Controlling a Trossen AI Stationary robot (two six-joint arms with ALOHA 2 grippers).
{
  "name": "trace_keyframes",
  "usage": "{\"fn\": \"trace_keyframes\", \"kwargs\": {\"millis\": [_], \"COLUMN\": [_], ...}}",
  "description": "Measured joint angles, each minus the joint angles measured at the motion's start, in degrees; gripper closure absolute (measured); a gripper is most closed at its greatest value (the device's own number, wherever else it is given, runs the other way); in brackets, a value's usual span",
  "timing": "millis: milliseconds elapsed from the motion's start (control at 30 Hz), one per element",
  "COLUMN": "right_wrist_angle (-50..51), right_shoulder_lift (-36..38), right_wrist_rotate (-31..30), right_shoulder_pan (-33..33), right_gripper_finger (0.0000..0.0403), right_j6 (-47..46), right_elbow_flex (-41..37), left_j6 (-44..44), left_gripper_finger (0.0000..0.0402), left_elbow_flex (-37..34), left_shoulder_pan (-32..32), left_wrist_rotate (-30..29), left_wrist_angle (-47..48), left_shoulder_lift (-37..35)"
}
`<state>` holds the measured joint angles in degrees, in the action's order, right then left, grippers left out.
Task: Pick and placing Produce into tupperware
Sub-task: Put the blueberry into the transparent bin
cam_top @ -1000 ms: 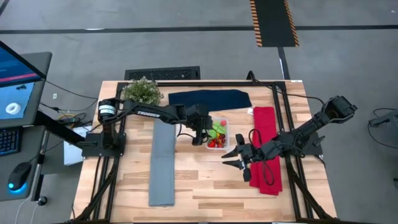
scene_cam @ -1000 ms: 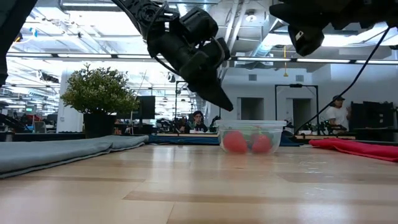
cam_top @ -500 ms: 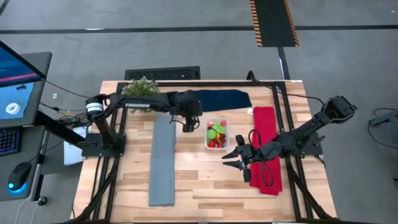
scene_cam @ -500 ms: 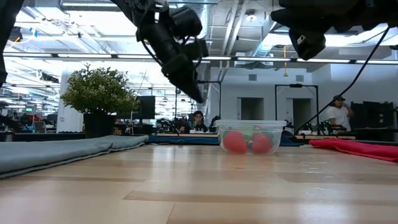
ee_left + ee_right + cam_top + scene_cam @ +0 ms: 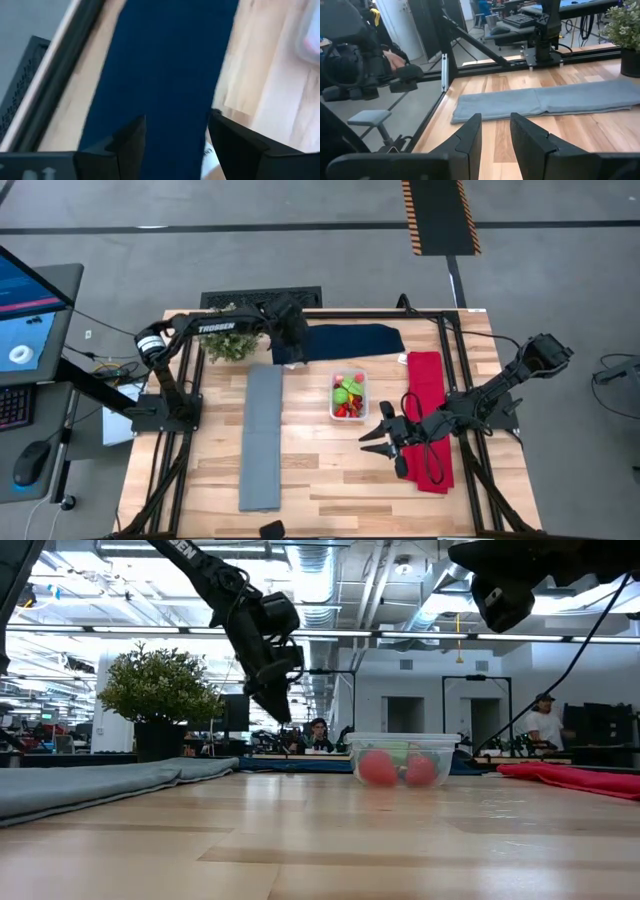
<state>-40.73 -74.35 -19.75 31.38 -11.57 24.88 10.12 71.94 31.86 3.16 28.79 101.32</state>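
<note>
The clear tupperware (image 5: 349, 396) stands mid-table on its base and shows in the low view as a tub (image 5: 404, 759). Lime-green produce (image 5: 350, 389) and red pieces (image 5: 344, 410) lie inside it; two red ones (image 5: 378, 768) show through its wall. My left gripper (image 5: 289, 351) (image 5: 176, 120) hovers open and empty over the left end of the navy cloth (image 5: 165, 65), left of and beyond the tub. My right gripper (image 5: 371, 438) (image 5: 495, 120) hangs open and empty above the table, just near-right of the tub.
A grey cloth (image 5: 262, 435) lies flat left of the tub, a red cloth (image 5: 428, 415) to its right under my right arm, and the navy cloth (image 5: 345, 338) along the far edge. A potted plant (image 5: 230, 332) stands at the far left. Bare wood lies toward the near edge.
My left gripper has drawn away from the tupperware, rising and moving toward the far left, and now hangs over the navy cloth's left end. The tub and its contents have stayed where they were. My right gripper has barely moved.
</note>
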Motion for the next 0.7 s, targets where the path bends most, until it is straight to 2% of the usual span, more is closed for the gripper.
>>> {"fn": "trace_keyframes", "kwargs": {"millis": [367,700], "right_wrist_angle": [-0.84,0.0], "right_shoulder_lift": [0.0,-0.02], "right_wrist_rotate": [-1.4,-1.4], "right_shoulder_pan": [0.0,0.0], "right_gripper_finger": [0.0278,0.0278], "right_j6": [-0.02,-0.42], "right_elbow_flex": [0.0,-0.02], "left_j6": [4.05,6.63], "left_gripper_finger": [0.0196,0.0196], "left_elbow_flex": [0.0,0.0], "left_shoulder_pan": [-3.16,-4.18], "left_wrist_rotate": [-3.29,-3.6], "left_wrist_angle": [0.68,0.31], "left_shoulder_lift": [4.59,8.94]}}
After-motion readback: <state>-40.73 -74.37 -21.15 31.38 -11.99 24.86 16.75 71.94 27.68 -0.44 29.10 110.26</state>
